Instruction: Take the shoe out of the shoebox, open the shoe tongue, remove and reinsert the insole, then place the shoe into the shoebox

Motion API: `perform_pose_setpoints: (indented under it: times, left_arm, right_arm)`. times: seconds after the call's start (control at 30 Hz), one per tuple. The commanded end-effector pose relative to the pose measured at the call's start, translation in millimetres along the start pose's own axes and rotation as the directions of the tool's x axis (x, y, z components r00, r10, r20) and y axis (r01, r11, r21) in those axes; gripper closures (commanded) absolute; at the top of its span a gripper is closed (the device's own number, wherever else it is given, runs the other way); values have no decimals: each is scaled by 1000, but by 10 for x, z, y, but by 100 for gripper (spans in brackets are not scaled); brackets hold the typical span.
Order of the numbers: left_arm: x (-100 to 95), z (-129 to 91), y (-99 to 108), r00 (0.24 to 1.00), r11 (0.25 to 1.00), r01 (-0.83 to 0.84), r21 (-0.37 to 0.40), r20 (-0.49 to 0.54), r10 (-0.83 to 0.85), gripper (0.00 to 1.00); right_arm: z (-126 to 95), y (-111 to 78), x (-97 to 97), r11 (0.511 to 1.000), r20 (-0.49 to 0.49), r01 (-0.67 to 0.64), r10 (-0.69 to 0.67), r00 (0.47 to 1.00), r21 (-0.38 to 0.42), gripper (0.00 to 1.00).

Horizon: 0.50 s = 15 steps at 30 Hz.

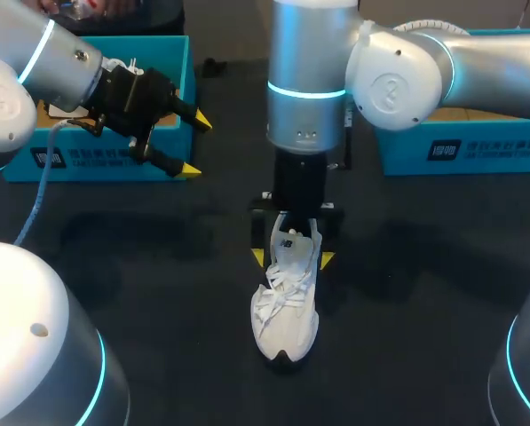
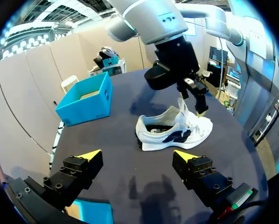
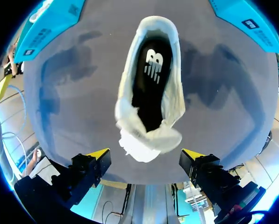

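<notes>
Shoe point(image 1: 285, 306) stands on table point(image 1: 158, 266), well apart from left shoebox point(image 1: 114, 169).

The dark desk point(image 1: 158, 293) carries three things. A white shoe point(image 1: 287, 311) stands on its sole just 6 o'clock of the middle, toe pointing to 6 o'clock (its black insole point(image 3: 151, 88) shows from above). A blue shoebox point(image 1: 96, 160) sits at 10 o'clock and a second blue shoebox point(image 1: 460, 151) at 2 o'clock, both well apart from the shoe
</notes>
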<state>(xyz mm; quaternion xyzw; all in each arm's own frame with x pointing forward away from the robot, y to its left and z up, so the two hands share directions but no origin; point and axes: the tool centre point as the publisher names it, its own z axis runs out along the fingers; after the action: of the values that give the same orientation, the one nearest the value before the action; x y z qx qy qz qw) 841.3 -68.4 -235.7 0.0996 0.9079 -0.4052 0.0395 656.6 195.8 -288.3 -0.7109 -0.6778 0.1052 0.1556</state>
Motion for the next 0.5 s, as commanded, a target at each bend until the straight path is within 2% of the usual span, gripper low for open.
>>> perform_pose_setpoints:
  times: [0.03,0.07,0.1,0.13,0.23,0.33,0.5]
  left_arm:
    - [9,-5,-1,1000,1000,0,-3,0,0,0]
    - [9,-5,-1,1000,1000,0,-3,0,0,0]
    - [9,-5,-1,1000,1000,0,-3,0,0,0]
    - [9,-5,-1,1000,1000,0,-3,0,0,0]
    - [9,-5,-1,1000,1000,0,-3,0,0,0]
    - [9,-5,-1,1000,1000,0,-3,0,0,0]
    - [9,-5,-1,1000,1000,0,-3,0,0,0]
  right_arm:
    - [46,-95,64,1000,-11,-10,10,1000,-11,0]
    - [67,-109,71,1000,-12,-13,13,1000,-10,0]
    - [76,-116,79,1000,-12,-19,19,1000,-17,24]
    - [82,-120,86,1000,-15,-23,23,1000,-19,58]
    - [85,-109,103,999,-17,-25,25,1000,-26,65]
    - [86,-77,104,999,-17,-20,20,1000,-25,69]
    - [116,-13,41,1000,-24,-19,19,1000,-23,66]
